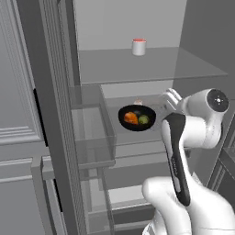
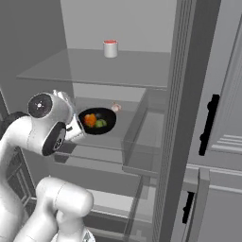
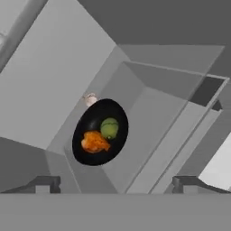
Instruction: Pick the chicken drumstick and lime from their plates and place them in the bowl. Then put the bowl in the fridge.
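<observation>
Though inside fridge [image 1: 151, 69], bowl [image 1: 137, 118] on shelf [image 1: 137, 133]

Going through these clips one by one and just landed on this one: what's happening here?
The white arm is reaching into the open fridge. The black bowl sits on a glass shelf inside, holding the chicken drumstick and the lime side by side. The gripper is open and holds nothing; the bowl lies ahead of its fingertips, apart from them. A small white can with a red top stands on the shelf above, and a small pale item lies just behind the bowl.
</observation>
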Robot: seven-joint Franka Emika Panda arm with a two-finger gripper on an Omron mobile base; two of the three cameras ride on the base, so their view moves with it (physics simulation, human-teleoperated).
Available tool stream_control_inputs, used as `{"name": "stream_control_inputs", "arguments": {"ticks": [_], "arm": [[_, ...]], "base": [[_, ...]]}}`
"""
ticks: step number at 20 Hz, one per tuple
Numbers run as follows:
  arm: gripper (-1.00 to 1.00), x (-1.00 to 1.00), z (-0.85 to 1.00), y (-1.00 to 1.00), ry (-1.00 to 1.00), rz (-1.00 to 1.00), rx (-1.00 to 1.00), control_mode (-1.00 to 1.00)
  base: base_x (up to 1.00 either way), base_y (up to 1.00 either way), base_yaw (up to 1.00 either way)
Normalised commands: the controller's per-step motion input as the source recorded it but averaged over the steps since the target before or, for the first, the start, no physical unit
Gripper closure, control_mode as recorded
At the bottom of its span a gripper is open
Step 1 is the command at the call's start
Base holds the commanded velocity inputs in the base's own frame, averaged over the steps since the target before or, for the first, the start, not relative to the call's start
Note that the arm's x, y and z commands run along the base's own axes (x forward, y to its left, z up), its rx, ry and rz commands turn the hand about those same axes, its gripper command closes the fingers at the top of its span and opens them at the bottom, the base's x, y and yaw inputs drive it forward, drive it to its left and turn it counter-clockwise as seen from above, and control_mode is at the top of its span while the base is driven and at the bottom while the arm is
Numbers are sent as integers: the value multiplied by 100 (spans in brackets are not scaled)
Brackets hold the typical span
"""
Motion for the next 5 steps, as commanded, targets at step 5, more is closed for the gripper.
{"name": "stream_control_inputs", "arguments": {"ticks": [5], "arm": [[-100, -100, 49, 0, 9, 12, -13, -100]], "base": [[0, 0, 0]]}}
